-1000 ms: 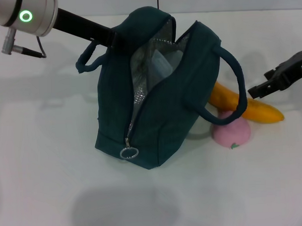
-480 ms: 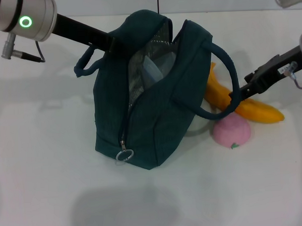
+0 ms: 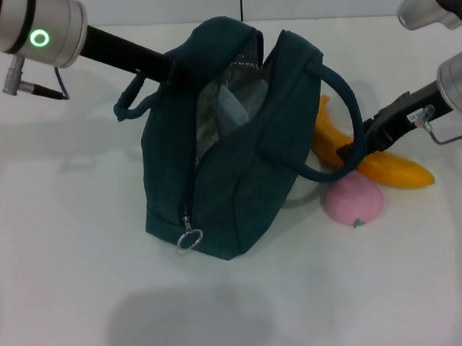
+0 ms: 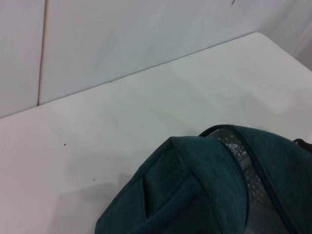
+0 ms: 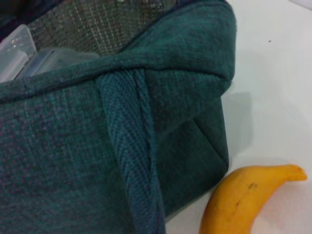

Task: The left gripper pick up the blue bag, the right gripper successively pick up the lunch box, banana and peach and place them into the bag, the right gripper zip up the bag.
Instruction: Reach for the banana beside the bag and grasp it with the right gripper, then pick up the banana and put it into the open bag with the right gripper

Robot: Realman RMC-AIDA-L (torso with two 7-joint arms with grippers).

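Reaching leftward since a second ago, right gripper [image 3: 350, 147] now over banana [image 3: 390, 170] beside bag [image 3: 238, 173]; jaw state unclear. Lunch box [image 3: 230, 105] already inside, banana next.

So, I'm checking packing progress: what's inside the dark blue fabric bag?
Inside the dark blue fabric bag, against its silver lining, sits the clear plastic lunch box. Anything lower down is hidden by the bag's walls.

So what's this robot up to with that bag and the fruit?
It is packing a blue bag. The left gripper holds the bag's rim so that the top gapes open, and a clear lunch box already sits inside. The right gripper is down at the banana, beside the bag's handle, apparently going for it. The pink peach waits on the white table, and the zip is undone.
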